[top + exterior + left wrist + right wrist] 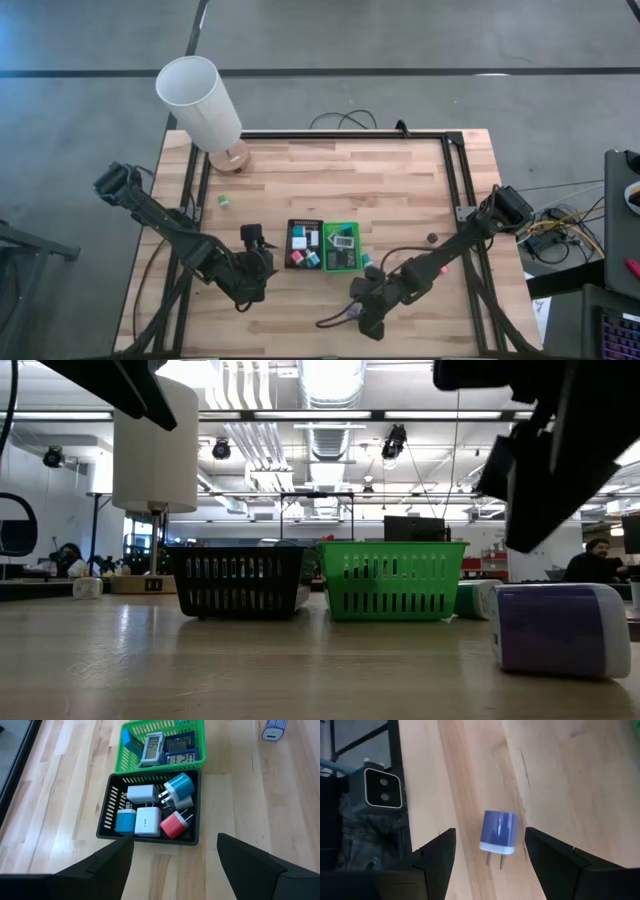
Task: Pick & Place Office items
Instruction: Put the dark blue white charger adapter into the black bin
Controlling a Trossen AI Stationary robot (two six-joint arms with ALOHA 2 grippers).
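Observation:
A purple plug (499, 832) lies on the wood near the table's front edge, its prongs flat on the table; it also shows as the purple plug (558, 628) in the low view. My right gripper (490, 836) hangs open above it, one finger on either side, apart from it. My left gripper (175, 851) is open left of the black tray (106, 815), which holds white, teal, blue and pink plugs. The green tray (119, 755) beside it holds small clocks. A green piece (224, 200) and a dark piece (432, 238) lie loose on the table.
A tall white lamp (200, 100) stands at the table's far left corner. A teal piece (367, 260) lies right of the green tray. A small camera (382, 787) sits at the front edge close to my right gripper. A black frame rail (455, 170) runs along the right side.

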